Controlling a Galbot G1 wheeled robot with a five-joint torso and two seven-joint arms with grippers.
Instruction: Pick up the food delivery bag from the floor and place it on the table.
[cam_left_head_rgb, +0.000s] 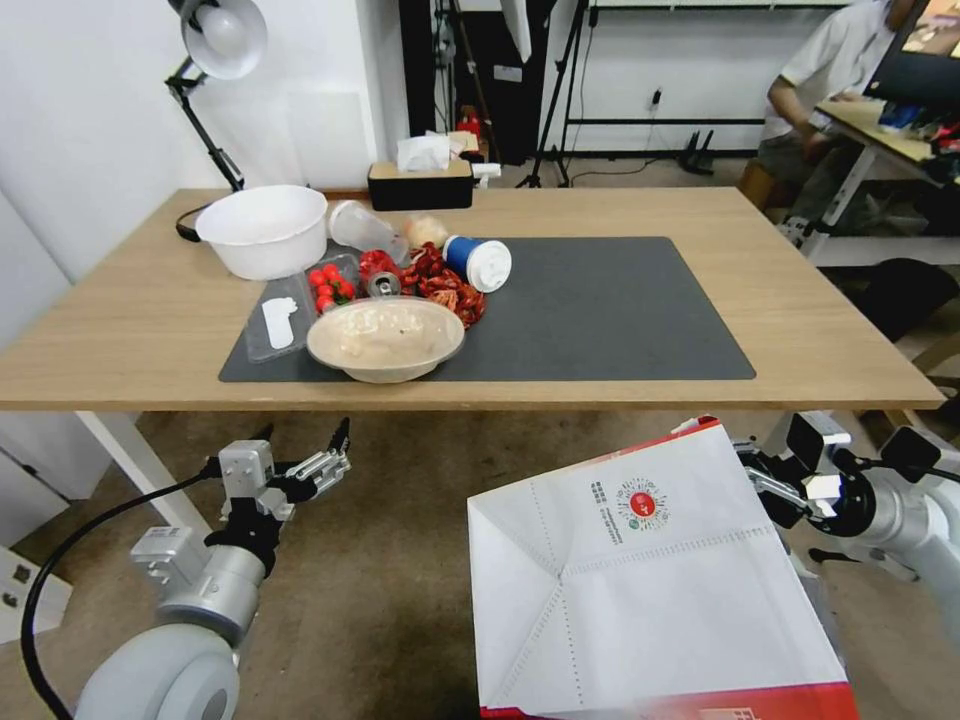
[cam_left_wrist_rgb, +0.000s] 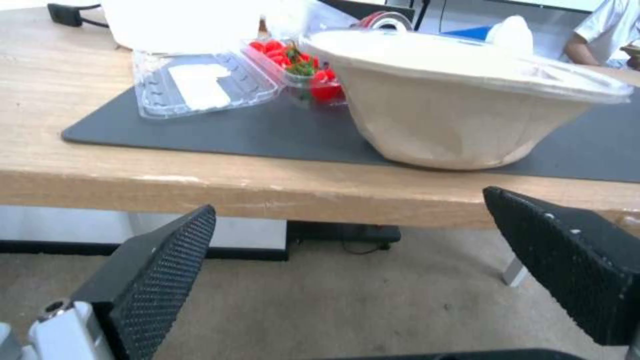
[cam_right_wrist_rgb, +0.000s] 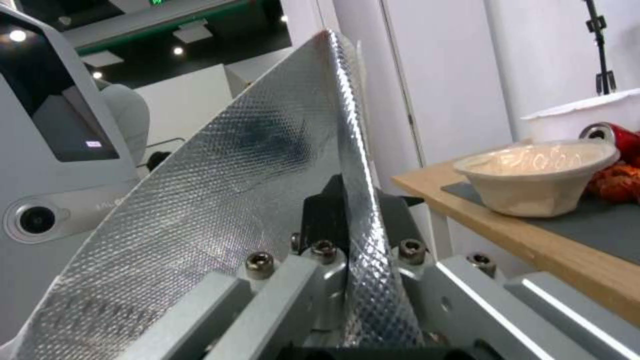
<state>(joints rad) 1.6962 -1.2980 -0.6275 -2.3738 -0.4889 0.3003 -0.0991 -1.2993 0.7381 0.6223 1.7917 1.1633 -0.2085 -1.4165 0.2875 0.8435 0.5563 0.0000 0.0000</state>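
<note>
Foil-lined food delivery bag (cam_left_head_rgb: 650, 580) is hanging below the table (cam_left_head_rgb: 800, 330), its rim clamped in the right gripper (cam_right_wrist_rgb: 347, 220); bag bottom cut off. Left gripper (cam_left_head_rgb: 335, 450) is waiting nearby, fingers apart.

On the bench (cam_left_head_rgb: 150, 330) lies a mat (cam_left_head_rgb: 600, 310), its left end crowded: a bowl (cam_left_head_rgb: 385, 340) at the front edge, a tub (cam_left_head_rgb: 263, 230) behind and left, a cup (cam_left_head_rgb: 478, 263) behind and right. Below the front edge, above the floor (cam_left_head_rgb: 400, 560), the bag (cam_left_head_rgb: 650, 580) hangs at right with the right gripper (cam_left_head_rgb: 790, 490) at its far edge. The left gripper (cam_left_head_rgb: 325, 455) is at left, well apart.
</note>
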